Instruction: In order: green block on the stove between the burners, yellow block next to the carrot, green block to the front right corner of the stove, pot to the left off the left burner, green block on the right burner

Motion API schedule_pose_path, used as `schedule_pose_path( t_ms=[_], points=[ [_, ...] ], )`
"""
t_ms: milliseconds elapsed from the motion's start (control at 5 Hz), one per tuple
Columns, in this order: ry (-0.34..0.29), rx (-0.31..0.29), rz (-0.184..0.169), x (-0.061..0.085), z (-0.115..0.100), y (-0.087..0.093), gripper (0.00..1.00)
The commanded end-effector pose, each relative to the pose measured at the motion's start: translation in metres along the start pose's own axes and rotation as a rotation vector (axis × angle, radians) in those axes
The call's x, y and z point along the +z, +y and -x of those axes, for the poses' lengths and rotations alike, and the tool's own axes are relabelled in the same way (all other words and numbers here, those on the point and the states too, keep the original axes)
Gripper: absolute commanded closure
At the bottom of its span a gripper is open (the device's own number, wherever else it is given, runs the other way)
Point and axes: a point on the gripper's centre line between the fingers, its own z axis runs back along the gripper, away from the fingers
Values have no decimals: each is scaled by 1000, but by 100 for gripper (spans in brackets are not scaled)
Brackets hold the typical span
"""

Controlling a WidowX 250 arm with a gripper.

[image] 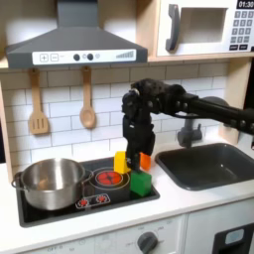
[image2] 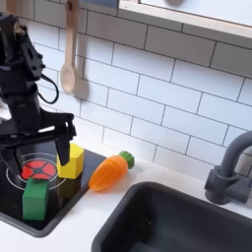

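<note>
The yellow block (image: 120, 162) (image2: 71, 161) stands at the back right of the stove (image: 60, 210) (image2: 12, 197), just left of the carrot (image: 145, 159) (image2: 111, 170), which lies on the white counter. Near the stove's front right corner rests the green block (image: 141, 183) (image2: 36, 200). My gripper (image: 136, 146) (image2: 37, 148) hangs open above the green block, nothing between its fingers; in the second exterior view one finger (image2: 64, 149) is close beside the yellow block. The pot (image: 50, 182) sits on the left burner, hiding it.
A dark sink (image: 210, 165) (image2: 182, 221) with a grey faucet (image: 190, 129) (image2: 231, 177) lies right of the stove in both exterior views. Two wooden utensils (image: 87, 99) (image2: 67, 69) hang on the tiled wall. A range hood (image: 74, 45) and a microwave (image: 203, 28) are overhead.
</note>
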Motion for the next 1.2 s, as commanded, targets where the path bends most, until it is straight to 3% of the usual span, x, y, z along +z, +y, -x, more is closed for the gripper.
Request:
schedule_pose_path(
  t_ms=[0,200,400,1000],
  points=[
    [14,-46,-45,-12,18,-2,0],
    [1,-60,-122,-15,18,9,0],
    [2,-69,-149,-16,18,17,0],
    [16,-76,-151,-20,13,23,0]
  ],
)
